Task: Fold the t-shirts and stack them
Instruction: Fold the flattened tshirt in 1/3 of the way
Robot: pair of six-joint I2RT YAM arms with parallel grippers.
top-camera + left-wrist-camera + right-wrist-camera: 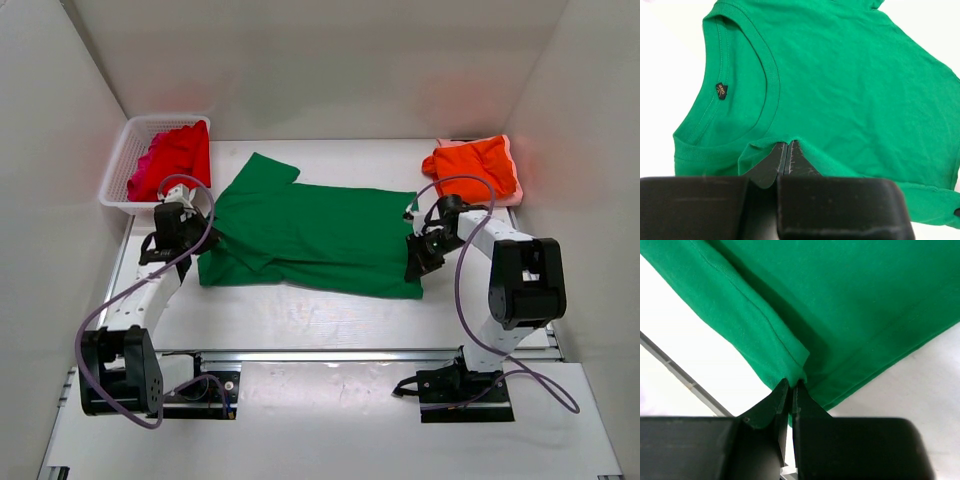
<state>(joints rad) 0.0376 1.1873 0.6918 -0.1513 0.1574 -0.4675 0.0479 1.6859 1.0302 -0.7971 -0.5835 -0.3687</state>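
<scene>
Reaches forward with white-and-black left arm [150,290] and right arm [505,245]; clamps black two-finger left gripper [788,146] and right gripper [791,383] tight on bright green cloth t-shirt [320,230].

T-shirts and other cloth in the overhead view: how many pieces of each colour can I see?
Green t-shirt: 1
Orange t-shirt: 1
Red cloth, in the basket: 1
Magenta cloth, in the basket: 1
Pale pink cloth, under the orange one: 1
Total: 5 visible; the basket's heap may hide more.
</scene>
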